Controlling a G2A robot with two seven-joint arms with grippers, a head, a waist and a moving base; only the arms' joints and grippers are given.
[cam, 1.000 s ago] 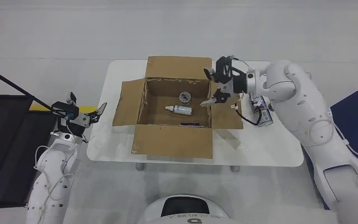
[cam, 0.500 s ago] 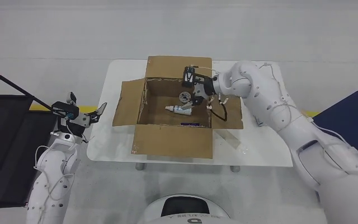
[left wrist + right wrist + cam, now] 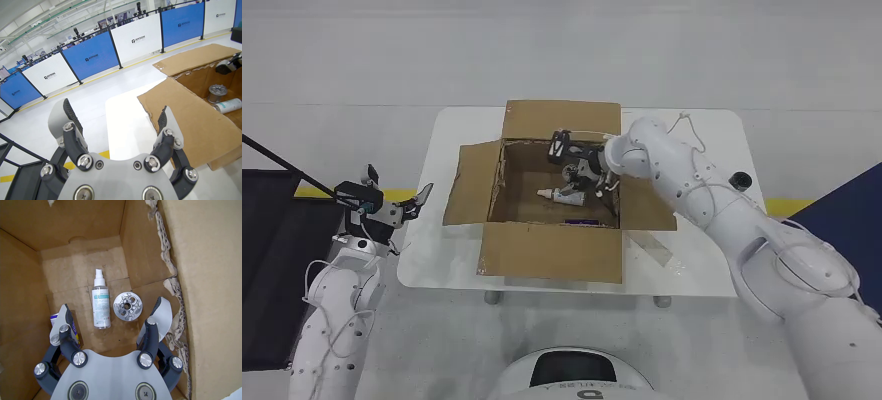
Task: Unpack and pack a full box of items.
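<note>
In the top view the right gripper [image 3: 567, 158] has swung within the last second from over the right flap into the open cardboard box [image 3: 552, 255]. It now hangs above the spray bottle [image 3: 560, 194] lying on the box floor, with a purple packet [image 3: 582, 218] near the front wall. The left gripper [image 3: 392, 205] hovers off the counter's [image 3: 442, 250] left edge. In the left wrist view its fingers are spread wide and hold nothing, well apart from the box. In the right wrist view the right fingers are also wide open and empty above the bottle and a metal hub [image 3: 128, 308] just beside it. I judge a pick of one of these two is being lined up.
</note>
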